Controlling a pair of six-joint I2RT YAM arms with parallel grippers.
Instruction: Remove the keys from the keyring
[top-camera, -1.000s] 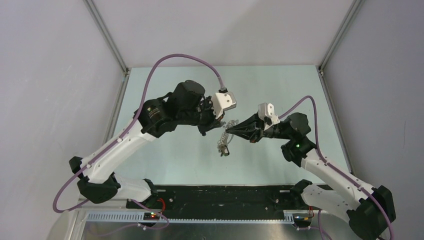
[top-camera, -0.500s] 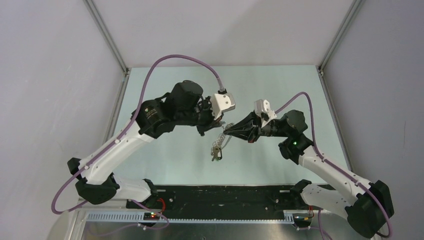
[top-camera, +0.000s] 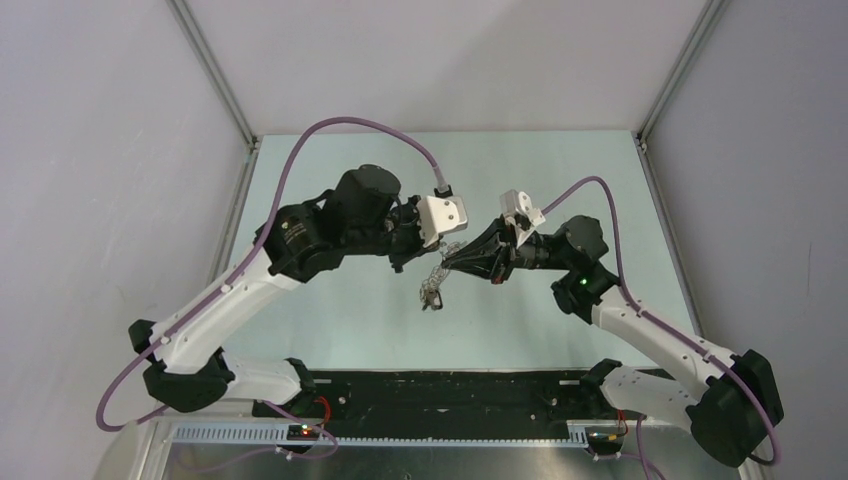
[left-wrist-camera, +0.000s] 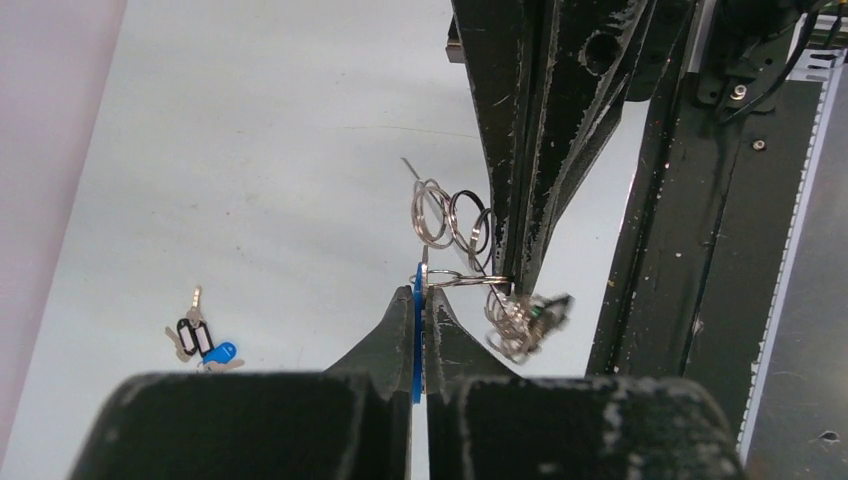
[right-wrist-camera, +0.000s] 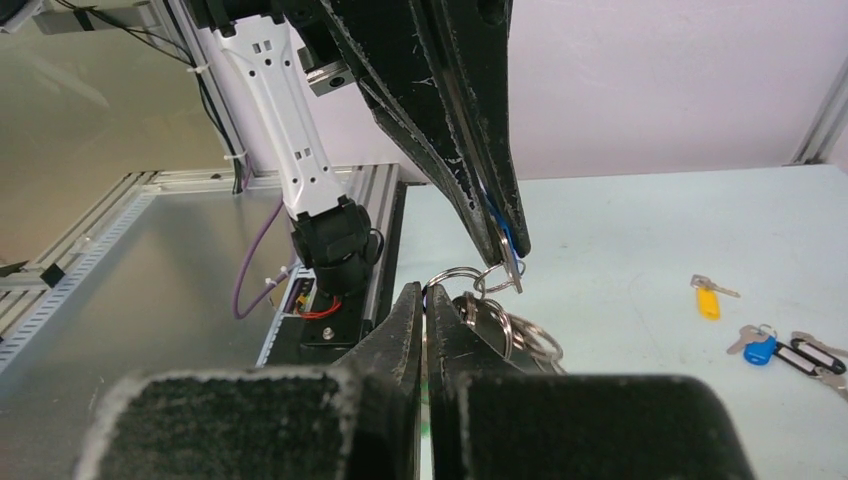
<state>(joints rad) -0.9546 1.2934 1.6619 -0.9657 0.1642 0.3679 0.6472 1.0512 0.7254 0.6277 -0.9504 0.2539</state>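
Note:
My left gripper (left-wrist-camera: 419, 292) is shut on a blue-headed key (left-wrist-camera: 416, 330), held edge-on between its fingers above the table. A small silver ring (left-wrist-camera: 457, 280) joins that key to the keyring (right-wrist-camera: 470, 277), a bunch of linked silver and black rings. My right gripper (right-wrist-camera: 424, 292) is shut on the keyring. More rings and a key cluster (left-wrist-camera: 525, 315) hang below it. In the top view the two grippers meet tip to tip, left (top-camera: 440, 256) and right (top-camera: 449, 262), with the bunch (top-camera: 431, 291) dangling beneath. The keyring's full shape is hidden by the fingers.
Loose keys lie on the pale table: a yellow-headed one (right-wrist-camera: 706, 299), a blue-headed one (right-wrist-camera: 759, 350) and two with black tags (right-wrist-camera: 806, 356). The left wrist view also shows the blue one (left-wrist-camera: 219, 352). A black base rail (top-camera: 440, 390) runs along the near edge.
Both grippers have shifted a little left together, still joined at the rings. The hanging bunch has swung left with them.

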